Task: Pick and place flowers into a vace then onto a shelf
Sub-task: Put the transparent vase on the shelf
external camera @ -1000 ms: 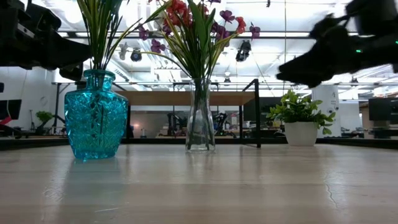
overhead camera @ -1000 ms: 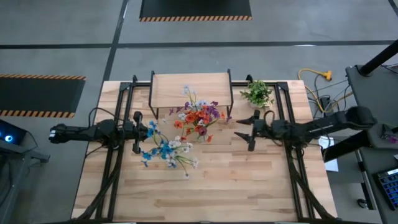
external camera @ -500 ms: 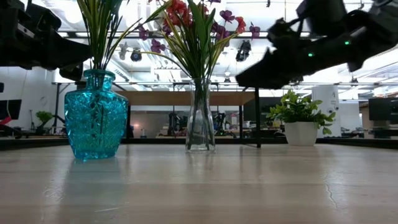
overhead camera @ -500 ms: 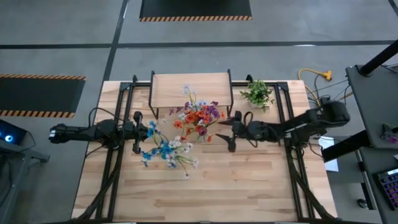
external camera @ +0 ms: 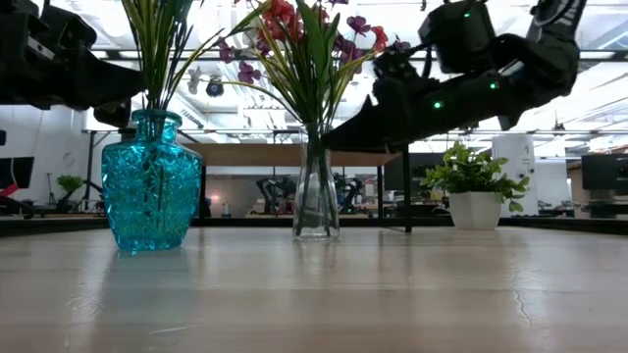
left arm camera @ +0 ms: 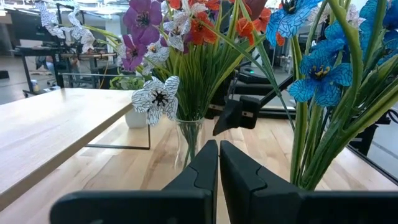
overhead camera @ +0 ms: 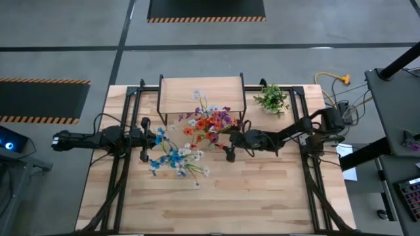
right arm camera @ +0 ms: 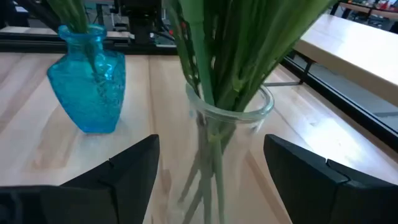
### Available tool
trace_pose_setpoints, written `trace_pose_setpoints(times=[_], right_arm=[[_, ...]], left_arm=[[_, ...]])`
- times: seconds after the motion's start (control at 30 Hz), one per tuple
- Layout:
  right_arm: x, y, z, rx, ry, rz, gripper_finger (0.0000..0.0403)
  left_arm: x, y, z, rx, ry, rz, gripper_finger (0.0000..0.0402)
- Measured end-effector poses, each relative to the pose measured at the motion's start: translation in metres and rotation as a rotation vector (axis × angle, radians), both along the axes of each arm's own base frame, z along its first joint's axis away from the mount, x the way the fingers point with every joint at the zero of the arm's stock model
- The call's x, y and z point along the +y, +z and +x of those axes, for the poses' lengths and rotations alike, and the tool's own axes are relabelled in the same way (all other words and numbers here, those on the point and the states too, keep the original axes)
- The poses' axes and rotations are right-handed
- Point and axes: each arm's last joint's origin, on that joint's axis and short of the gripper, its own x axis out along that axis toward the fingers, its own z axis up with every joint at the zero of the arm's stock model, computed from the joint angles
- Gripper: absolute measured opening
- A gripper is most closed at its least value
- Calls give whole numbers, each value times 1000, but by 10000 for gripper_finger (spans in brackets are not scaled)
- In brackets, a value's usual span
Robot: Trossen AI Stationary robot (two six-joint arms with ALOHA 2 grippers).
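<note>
Reaching in, my right gripper has come across the table from near the plant and now brackets the clear vase, fingers spread wide either side, not yet touching. That puts me ready to grasp it for the shelf. The flowers stand in that vase, before the shelf. My left gripper stays shut beside the blue vase.
</note>
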Motion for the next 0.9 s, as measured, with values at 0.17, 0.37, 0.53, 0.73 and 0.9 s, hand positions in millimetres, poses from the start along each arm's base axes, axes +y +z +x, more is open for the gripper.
trace_pose_setpoints(times=[0.17,0.37,0.53,0.73,0.9], right_arm=[[-10,-3,6,2,-30,3,283],[-18,-5,21,-56,43,50,278],[-19,-12,29,-38,58,48,279],[-19,-13,29,-31,58,40,259],[-20,-11,29,-36,57,33,225]], left_arm=[[0,0,0,0,0,0,0],[0,-1,1,10,0,1,0],[0,-2,1,24,-1,2,0],[0,-3,2,37,-1,2,0],[0,-3,2,39,-1,2,0]])
